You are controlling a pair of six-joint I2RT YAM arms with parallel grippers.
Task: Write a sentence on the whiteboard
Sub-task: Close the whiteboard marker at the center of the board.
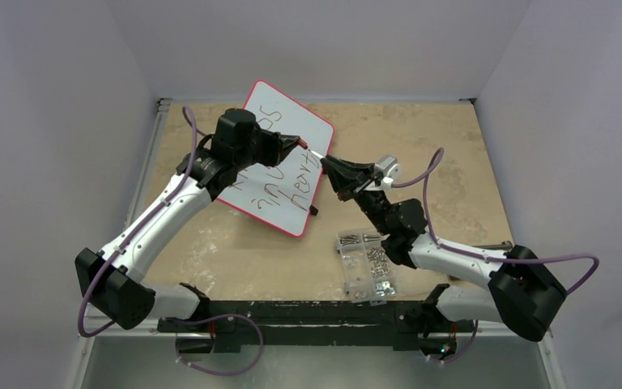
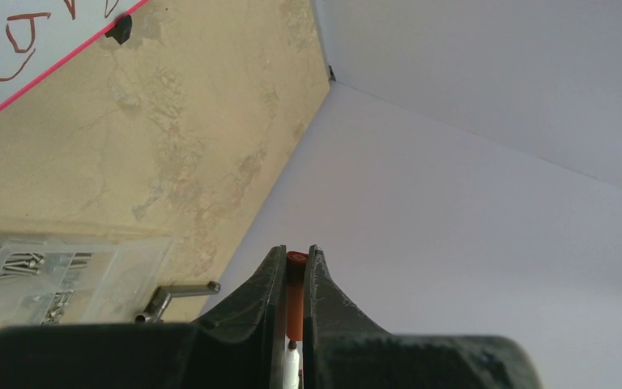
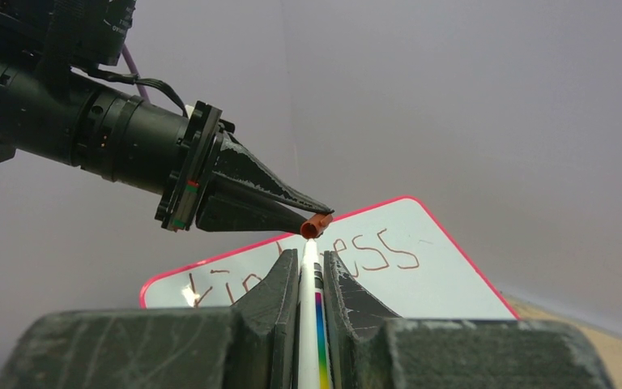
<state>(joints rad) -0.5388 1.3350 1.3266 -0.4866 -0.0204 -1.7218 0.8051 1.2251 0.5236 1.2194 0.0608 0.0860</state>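
Pinching a small orange-red cap (image 2: 295, 296) between nearly shut fingers, the left claw (image 1: 297, 144) points its tips rightward above the right edge of the whiteboard (image 1: 291, 117). Facing it, the right claw (image 1: 328, 162) is clamped on a white marker (image 3: 311, 340) with a coloured stripe. The marker's end sits just beside the cap's open mouth, the two lined up nose to nose; whether they touch I cannot tell.

The left arm stretches from its base diagonally across the board, hiding part of the writing. The right arm bends in from the right, its wrist over bare desk (image 1: 421, 138).

The whiteboard lies skewed on the far left-centre of the desk, with a red-pink rim all round and black clip feet at its edges. The sentence (image 1: 296, 194) runs in dark marker over three lines — "kindness" on top, seen from the right wrist, then "in" and "heart" readable below. The arm covers the rest. A clear screw box (image 1: 367, 263) sits near the right arm.
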